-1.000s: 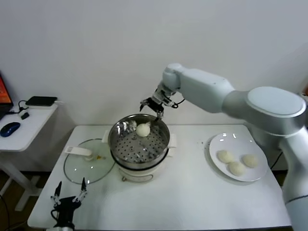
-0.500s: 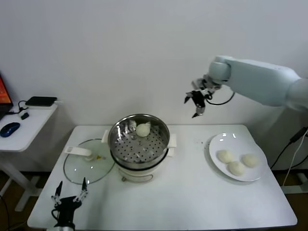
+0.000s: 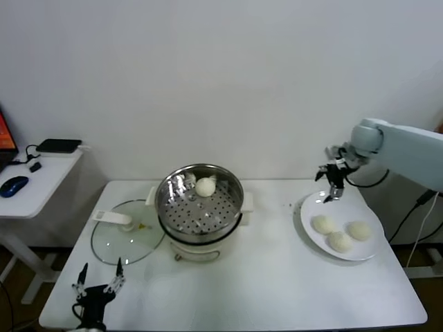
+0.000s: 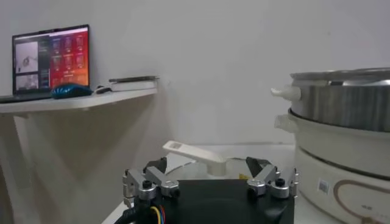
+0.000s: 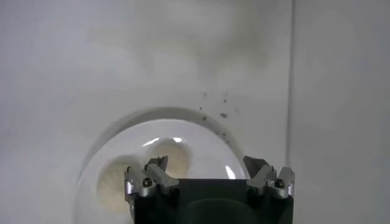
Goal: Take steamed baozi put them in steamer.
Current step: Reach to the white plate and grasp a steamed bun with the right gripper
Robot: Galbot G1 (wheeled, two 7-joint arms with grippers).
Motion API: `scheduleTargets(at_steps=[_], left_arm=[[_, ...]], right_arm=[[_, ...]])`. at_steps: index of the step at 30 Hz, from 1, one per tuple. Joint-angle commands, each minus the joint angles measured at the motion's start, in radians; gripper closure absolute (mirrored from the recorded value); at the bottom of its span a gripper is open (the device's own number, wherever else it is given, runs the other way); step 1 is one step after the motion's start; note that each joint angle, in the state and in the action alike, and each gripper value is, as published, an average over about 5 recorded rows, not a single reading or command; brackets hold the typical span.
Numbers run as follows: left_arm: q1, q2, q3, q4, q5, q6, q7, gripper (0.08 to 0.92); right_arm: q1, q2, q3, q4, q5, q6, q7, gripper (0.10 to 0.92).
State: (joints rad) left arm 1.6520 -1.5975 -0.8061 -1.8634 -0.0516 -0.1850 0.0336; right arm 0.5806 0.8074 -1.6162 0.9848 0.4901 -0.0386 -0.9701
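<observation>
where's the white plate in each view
Head view: the white plate sits on the table's right side, holding three baozi, below the open right gripper.
Right wrist view: the plate lies just beyond the fingers.
Left wrist view: not in it.
Shared landmark: the right gripper.

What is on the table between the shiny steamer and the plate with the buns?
Nothing: in the head view the table is bare between the steamer and the plate.

Plain white wall (image 3: 173, 69), white table (image 3: 277, 283), side desk (image 3: 34, 176), perhaps a laptop (image 4: 52, 61)
</observation>
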Motion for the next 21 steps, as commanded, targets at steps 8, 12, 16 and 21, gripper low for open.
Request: scheduleTargets(at_steps=[8,12,16,21], left_arm=[[-0.003,0.0,-0.002,0.014,0.009,-0.004,0.001,0.177],[-0.006,-0.001,-0.001,0.019,0.013,-0.005,0.0,0.177],[-0.007,-0.002,0.002,0.022,0.017,-0.007,-0.002,0.177],[-0.009,-0.001,0.001,0.026,0.018,-0.009,-0.005,0.177]], right_arm=[[-0.242,-0.052,0.163,-0.037,-0.132,-0.022,0.042,0.203],[-0.274,-0.052,0.192,-0.046,-0.146,-0.022,0.045,0.203],[-0.311,-0.042,0.24,-0.078,-0.167,-0.014,0.049,0.203],[-0.336,-0.019,0.286,-0.118,-0.178,0.0,0.055,0.203]])
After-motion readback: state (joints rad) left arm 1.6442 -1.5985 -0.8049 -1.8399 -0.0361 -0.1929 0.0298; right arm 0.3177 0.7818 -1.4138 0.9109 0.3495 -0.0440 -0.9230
